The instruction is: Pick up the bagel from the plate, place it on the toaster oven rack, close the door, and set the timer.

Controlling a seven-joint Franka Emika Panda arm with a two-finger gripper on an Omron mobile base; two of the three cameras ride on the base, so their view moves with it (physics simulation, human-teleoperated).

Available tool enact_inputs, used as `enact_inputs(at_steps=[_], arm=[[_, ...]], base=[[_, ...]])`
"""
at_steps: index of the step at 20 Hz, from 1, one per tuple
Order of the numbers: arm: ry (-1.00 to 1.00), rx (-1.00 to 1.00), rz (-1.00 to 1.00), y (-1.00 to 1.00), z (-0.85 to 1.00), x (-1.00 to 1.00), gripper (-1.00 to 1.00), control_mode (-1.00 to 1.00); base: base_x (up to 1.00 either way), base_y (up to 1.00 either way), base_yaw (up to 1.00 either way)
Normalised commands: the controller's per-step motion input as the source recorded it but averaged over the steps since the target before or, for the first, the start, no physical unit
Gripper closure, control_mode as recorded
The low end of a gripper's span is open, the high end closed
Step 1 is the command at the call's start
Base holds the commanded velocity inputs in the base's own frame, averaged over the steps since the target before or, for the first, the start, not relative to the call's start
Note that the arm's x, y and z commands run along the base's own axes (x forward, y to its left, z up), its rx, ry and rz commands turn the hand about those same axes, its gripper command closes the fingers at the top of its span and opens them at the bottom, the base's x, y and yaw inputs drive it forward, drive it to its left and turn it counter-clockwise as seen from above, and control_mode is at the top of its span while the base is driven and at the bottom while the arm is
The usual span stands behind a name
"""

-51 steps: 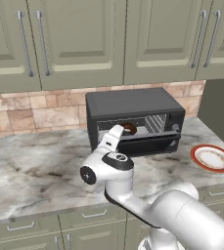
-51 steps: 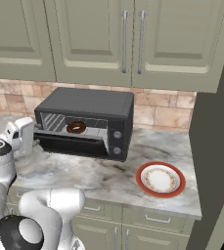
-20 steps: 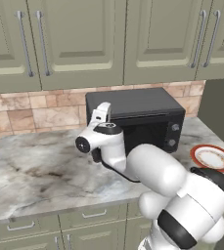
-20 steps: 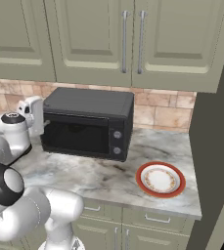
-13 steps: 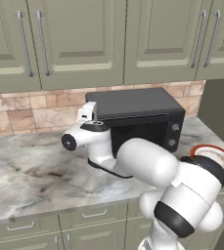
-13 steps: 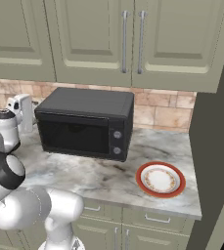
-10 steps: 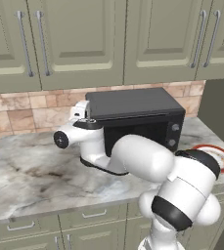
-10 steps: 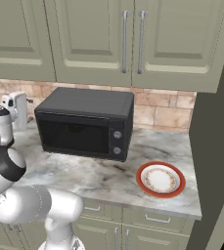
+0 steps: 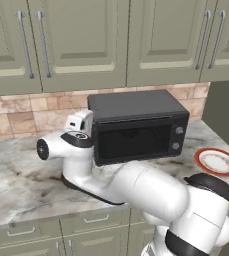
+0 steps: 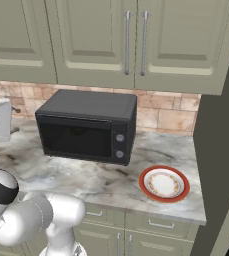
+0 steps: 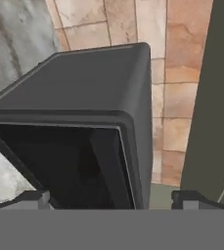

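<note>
A grey-veined marble counter (image 10: 81, 177) runs under the cabinets. On it a dark toaster oven (image 10: 88, 125) stands against the tiled wall, its door (image 10: 76, 140) shut. To the oven's right, apart from it, the plate (image 10: 163, 183) lies flat near the counter's front edge.

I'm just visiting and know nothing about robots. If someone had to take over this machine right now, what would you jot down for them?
Gripper: open, holding nothing, raised at the toaster oven's left end, facing it.
The door is shut; its dark glass hides the rack and the bagel, so I can't confirm them.
The plate sits on the counter to the oven's right with no bagel on it.
Done, by the look of things: bagel off the plate, door closed.
Left: set the timer. The knobs are on the panel at the oven's right end, so the arm probably has to swing across.
</note>
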Motion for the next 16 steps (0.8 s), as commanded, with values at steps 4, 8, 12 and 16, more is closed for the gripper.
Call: enact_inputs(at_steps=[4,8,12,16], arm=[[0.1,0.28,-0.48,-0.88,-0.04,-0.34,-1.0,-1.0],[0.04,0.37,-0.48,-0.9,0.0,0.0,-1.0,-1.0],[0.0,0.39,-0.38,-0.96,-0.13,0.0,-1.0,-1.0],[-0.02,0.28,-0.33,-0.86,-0.33,0.0,-1.0,-1.0]], base=[[0.0,0.0,0.0],[0.0,0.0,0.0],[0.0,0.0,0.0],[0.0,0.0,0.0]])
